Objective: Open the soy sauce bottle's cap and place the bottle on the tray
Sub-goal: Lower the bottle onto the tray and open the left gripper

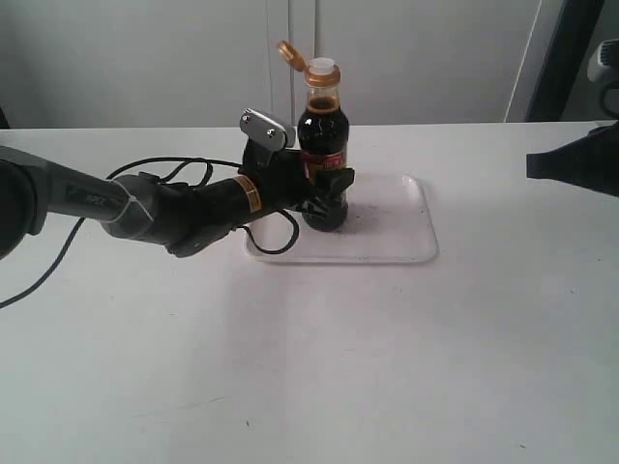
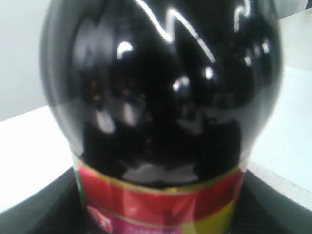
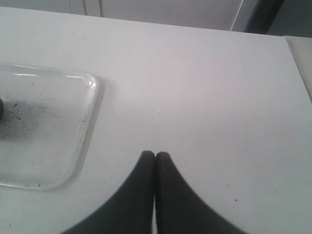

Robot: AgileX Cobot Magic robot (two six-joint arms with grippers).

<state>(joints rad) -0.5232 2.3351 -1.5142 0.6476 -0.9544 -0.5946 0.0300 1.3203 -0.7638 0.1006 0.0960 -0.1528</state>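
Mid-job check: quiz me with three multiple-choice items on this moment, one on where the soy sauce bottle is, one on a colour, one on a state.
1. Where does the soy sauce bottle stand?
A. On the bare table, in front of the tray
B. On the tray, near its middle in the exterior view
C. Lifted clear above the tray

2. What colour is the cap?
A. Golden-tan
B. Blue
C. Black

3. How is the right claw?
A. Shut on the bottle
B. Wide open over the tray
C. Shut on nothing, over bare table beside the tray

Answers:
1 B: the bottle's base rests inside the rim, with the left claw around its lower body.
2 A: the flipped-back cap shows tan beside the white spout.
3 C: its tips meet, with only tabletop beneath them.
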